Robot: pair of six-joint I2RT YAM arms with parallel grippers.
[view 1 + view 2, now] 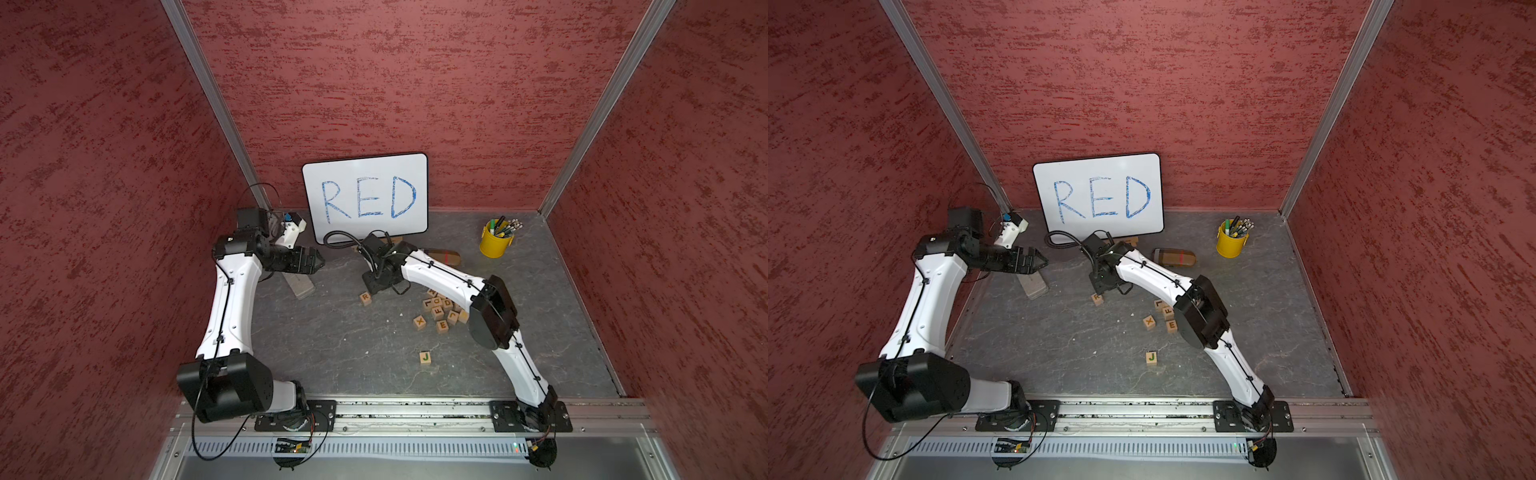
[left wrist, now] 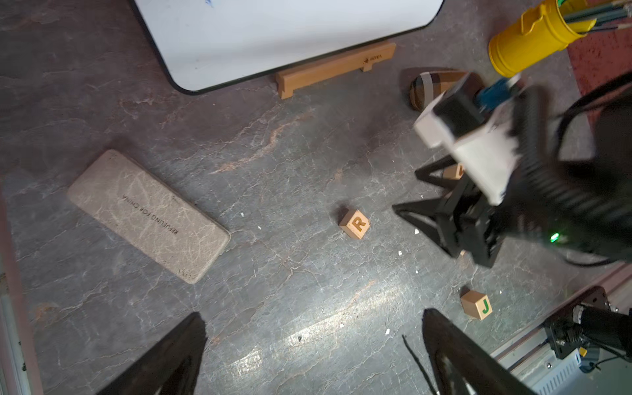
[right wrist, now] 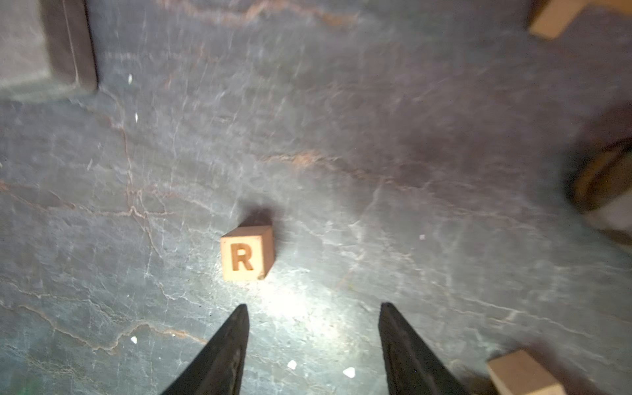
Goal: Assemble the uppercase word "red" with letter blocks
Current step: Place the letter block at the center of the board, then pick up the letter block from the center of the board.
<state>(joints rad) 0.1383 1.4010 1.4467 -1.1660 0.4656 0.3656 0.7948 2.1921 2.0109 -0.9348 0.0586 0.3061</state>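
My right arm climbs from the near rail, bends at its black elbow over the pile of blocks, and drops its wrist toward the middle of the grey stone-look tabletop [image 1: 332, 357]. The right claw [image 3: 314, 306] is released, its black fingers apart with nothing between them. The tips hang just short of the R cube [image 3: 244, 254]. My left arm rises along the left wall with its forearm level. The left claw [image 2: 313, 313] is spread wide and empty near a flat grey pad [image 2: 148, 215].

Nearest me, a wooden cube with a green J [image 1: 424, 357] lies alone. Beyond it the elbow hides part of the pile. I can see the light-wood X cube [image 1: 419, 321], the E cube [image 1: 443, 326] and, behind them, what I read as the D cube [image 1: 447, 303], crowded among its neighbours. Farther back are a brown striped oval object [image 1: 1173, 257], a yellow cup of pens [image 1: 494, 245] and a white whiteboard [image 1: 365, 195] with RED written in blue.

The R cube is small, light wood, with its orange-brown letter facing up. It sits flat, well apart from the pile.
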